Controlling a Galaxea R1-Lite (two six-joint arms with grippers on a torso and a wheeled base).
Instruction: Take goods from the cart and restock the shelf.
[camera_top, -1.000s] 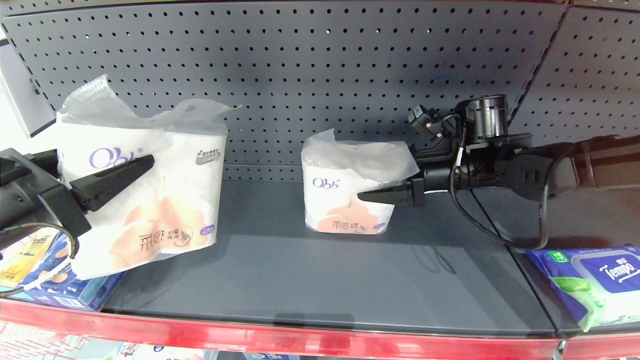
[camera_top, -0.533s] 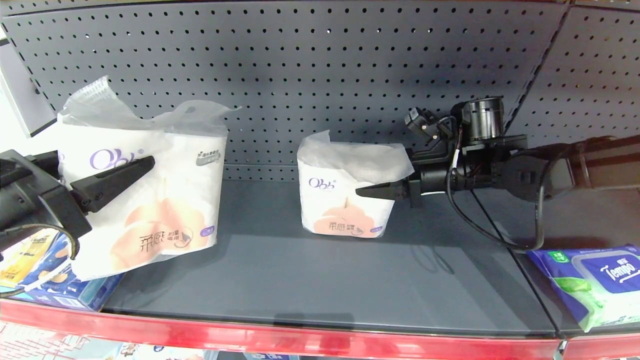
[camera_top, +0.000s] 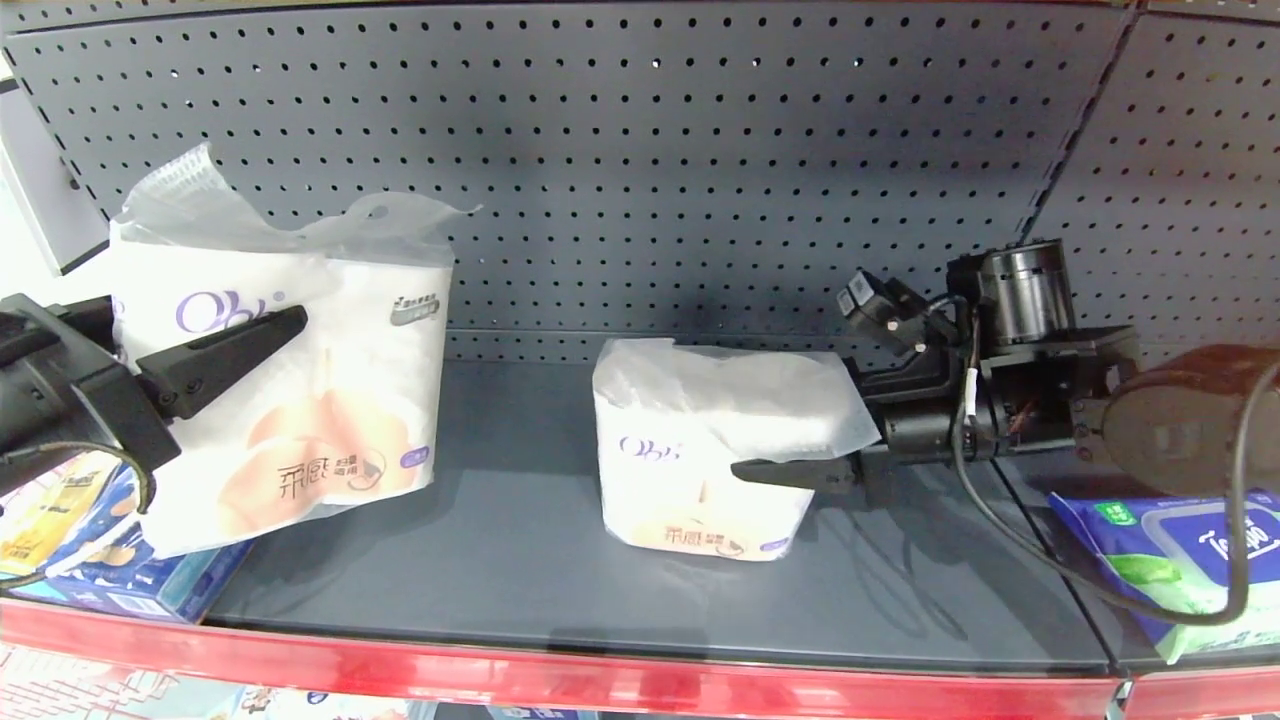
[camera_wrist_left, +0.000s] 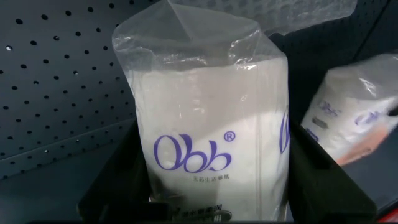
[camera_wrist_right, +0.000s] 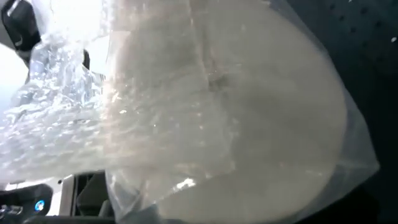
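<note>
Grey pegboard (camera_top: 600, 150) backs a dark shelf (camera_top: 560, 590) with a red front lip. The middle tissue pack (camera_top: 690, 480) sits mid-shelf, seemingly down on the deck, and my right end effector (camera_top: 745, 445) is clamped across its sides. The left tissue pack (camera_top: 330, 390) hangs at the shelf's left end, gripped by my left end effector (camera_top: 265, 335). I judge both packs light, squashy and slick-wrapped, so I'd hold across the rolls' middle, never the loose film top. A wipes packet (camera_top: 1180, 560) lies far right.

wipes pack (camera_top: 1180, 560) 4 o'clock: cut by edge | blue boxes (camera_top: 170, 590) 8 o'clock: mostly under left tissue pack (camera_top: 300, 400) | middle tissue pack (camera_wrist_right: 236, 124): overruns right wrist view
</note>
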